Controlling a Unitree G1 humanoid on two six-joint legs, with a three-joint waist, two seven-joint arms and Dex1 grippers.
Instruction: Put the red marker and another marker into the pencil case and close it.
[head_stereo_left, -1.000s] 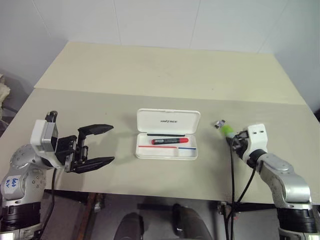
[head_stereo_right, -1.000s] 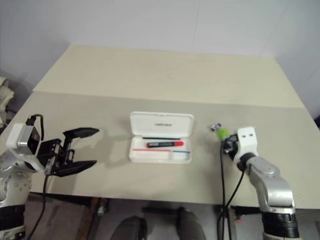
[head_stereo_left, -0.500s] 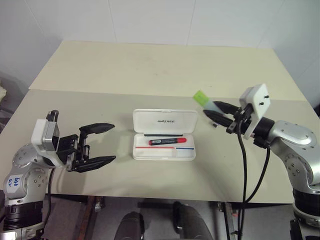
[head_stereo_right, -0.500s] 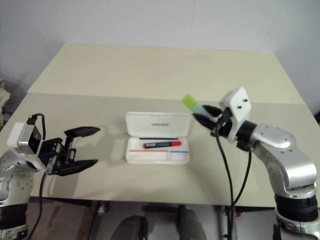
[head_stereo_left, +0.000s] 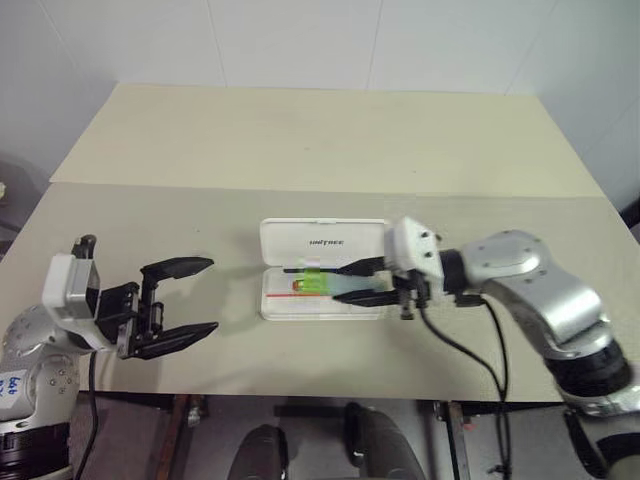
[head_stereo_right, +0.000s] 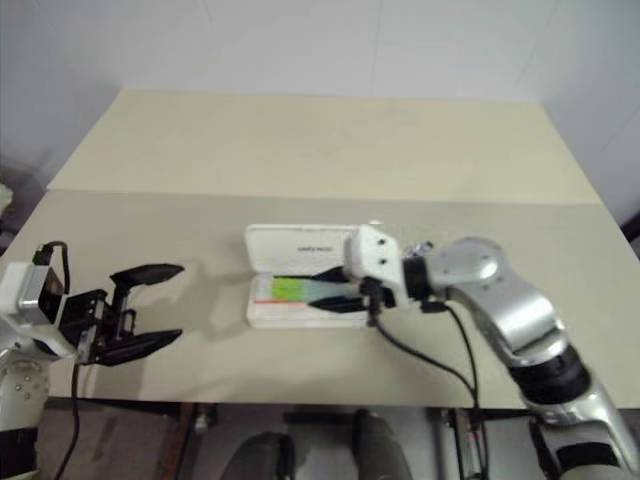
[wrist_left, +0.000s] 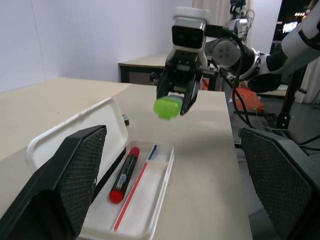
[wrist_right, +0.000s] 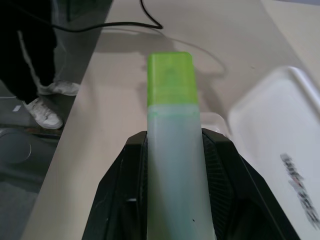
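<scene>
Green highlighter held above the open pencil case.
The right gripper clamps the pale green highlighter over the white pencil case, whose lid stands raised; the red marker lies in its tray. The left gripper hovers well apart on the table's left side, jaws spread wide and holding nothing.

Beige table against a plain white wall

You see a white case with dark lettering on its lid and red and blue stripes inside, a red marker with a black band, a highlighter with a bright green cap and pale translucent body, a beige table
</scene>
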